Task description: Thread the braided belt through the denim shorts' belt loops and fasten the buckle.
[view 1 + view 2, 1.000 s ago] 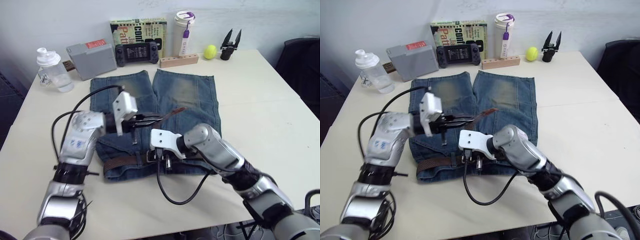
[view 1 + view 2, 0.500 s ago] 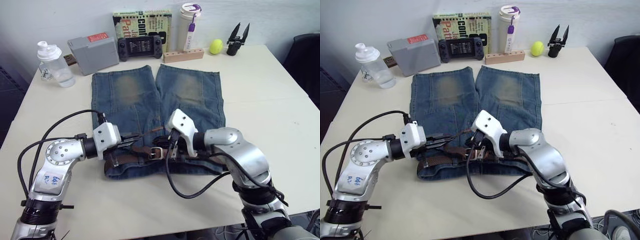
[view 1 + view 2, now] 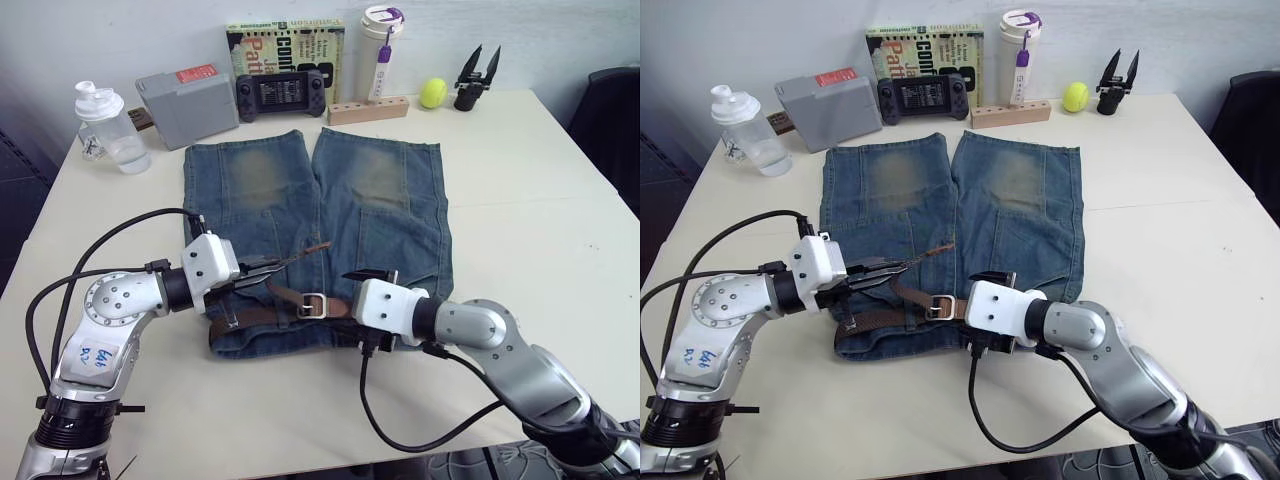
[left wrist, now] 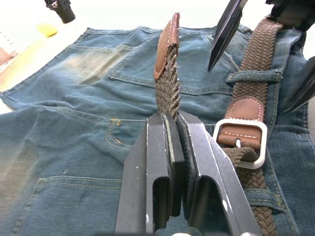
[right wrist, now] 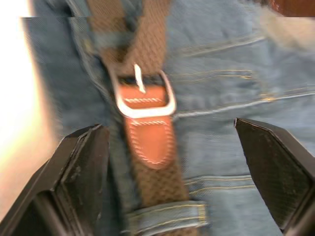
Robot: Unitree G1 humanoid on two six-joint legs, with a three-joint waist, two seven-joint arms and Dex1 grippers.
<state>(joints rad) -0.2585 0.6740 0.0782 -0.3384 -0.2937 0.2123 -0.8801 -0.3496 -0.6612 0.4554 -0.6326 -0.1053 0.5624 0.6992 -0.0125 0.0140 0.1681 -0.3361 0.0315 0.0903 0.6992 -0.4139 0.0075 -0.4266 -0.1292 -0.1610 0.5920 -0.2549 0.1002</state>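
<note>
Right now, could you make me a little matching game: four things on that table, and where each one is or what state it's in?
1. left claw
2. right claw
3. buckle
4. tennis ball

a. lying on the shorts' waistband
b. open
c. shut on the belt
d. at the table's far edge

Pairs: 1-c, 2-b, 3-a, 4-d

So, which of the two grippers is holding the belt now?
The left gripper: its fingers are shut on the braided belt just behind the leather tip. The right gripper is open, fingers apart either side of the buckle.
</note>
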